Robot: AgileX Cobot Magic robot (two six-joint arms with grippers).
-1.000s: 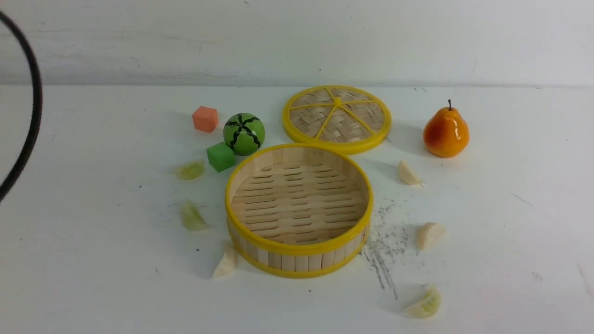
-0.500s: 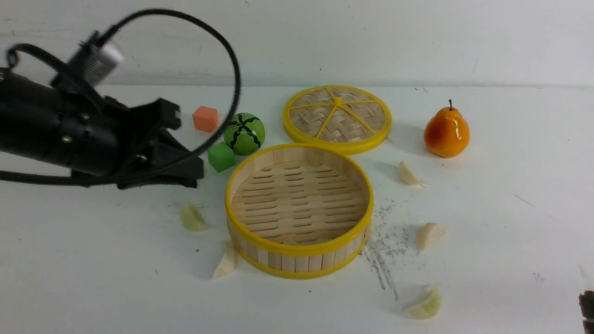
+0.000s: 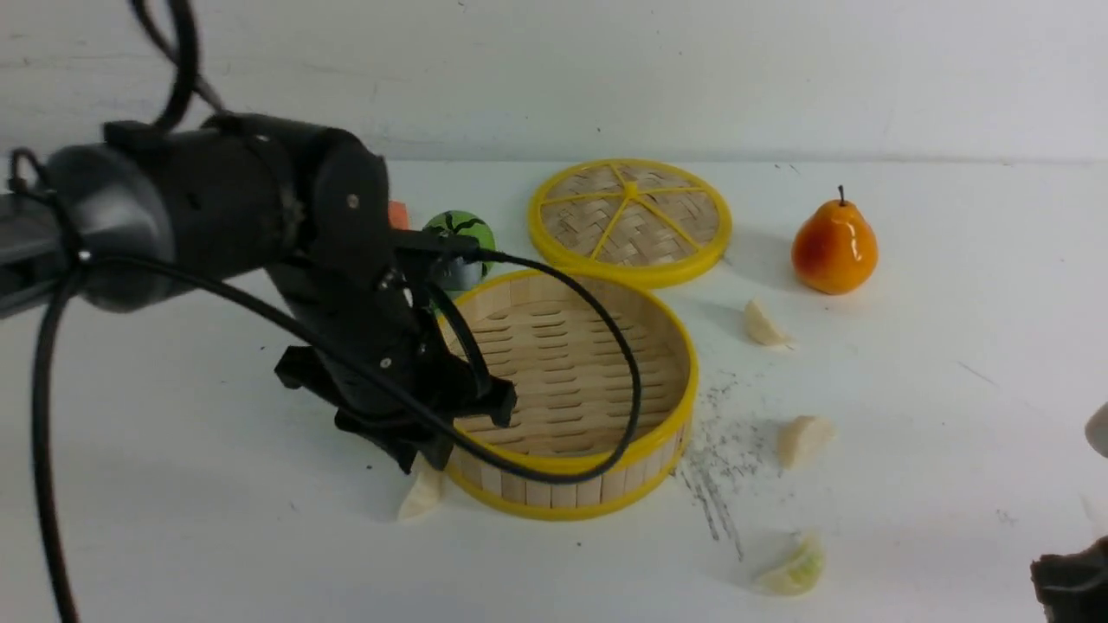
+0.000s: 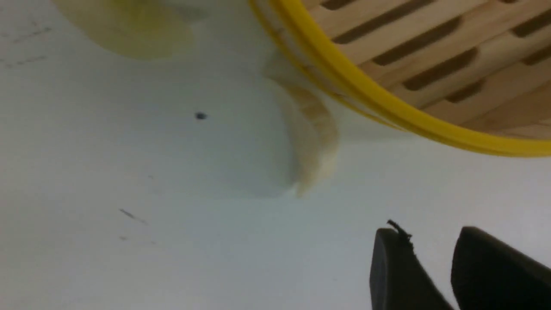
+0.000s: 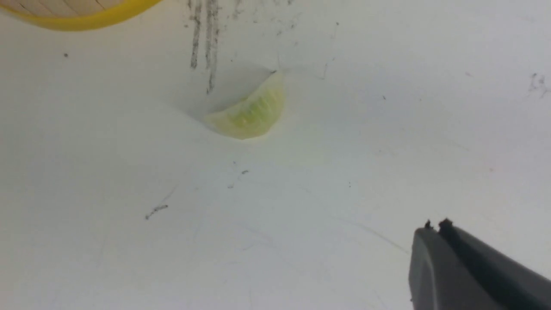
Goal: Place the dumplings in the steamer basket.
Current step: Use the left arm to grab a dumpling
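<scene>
In the lower left-centre of the front view, a cream dumpling (image 3: 421,493) lies just beside the steamer basket (image 3: 563,489) on the white surface (image 3: 606,580), with the left fingers (image 4: 419,254) parted and empty above it, and the right fingers (image 5: 434,232), closed, at the lower right.

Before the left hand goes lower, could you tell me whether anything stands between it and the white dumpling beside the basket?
Nothing visible stands between the left hand and that dumpling; the basket's rim runs close alongside.

Basket wall (image 3: 563,489) — right, table (image 3: 935,363) — open left
</scene>
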